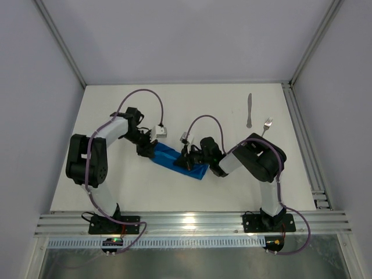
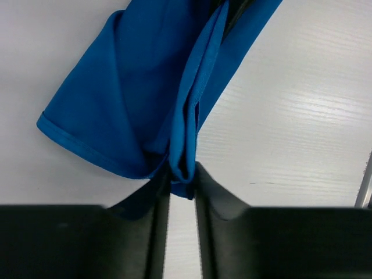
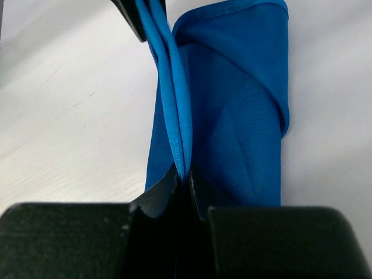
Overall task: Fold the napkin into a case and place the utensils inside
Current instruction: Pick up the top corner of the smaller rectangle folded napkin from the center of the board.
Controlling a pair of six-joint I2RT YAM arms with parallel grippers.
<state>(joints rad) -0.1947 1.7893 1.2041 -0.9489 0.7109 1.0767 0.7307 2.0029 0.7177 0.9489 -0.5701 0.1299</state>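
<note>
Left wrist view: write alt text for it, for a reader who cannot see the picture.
The left gripper pinches, between its two black fingers, a bunched fold of a bright blue thin cloth napkin. The cloth stretches away from the camera, loosely folded lengthwise, over a white wood-grain table.

The bright blue napkin (image 1: 177, 161) lies mid-counter (image 1: 145, 192) as a narrow folded band, running diagonally from far left to near right. Along its length a thin ridge of doubled cloth stands up, pinched at one end in the left pincer (image 2: 182, 171) and at the other in the right pincer (image 3: 183, 174). The silver knife (image 1: 249, 110) and fork (image 1: 267, 126) lie well apart from it, far right, side by side.
</note>
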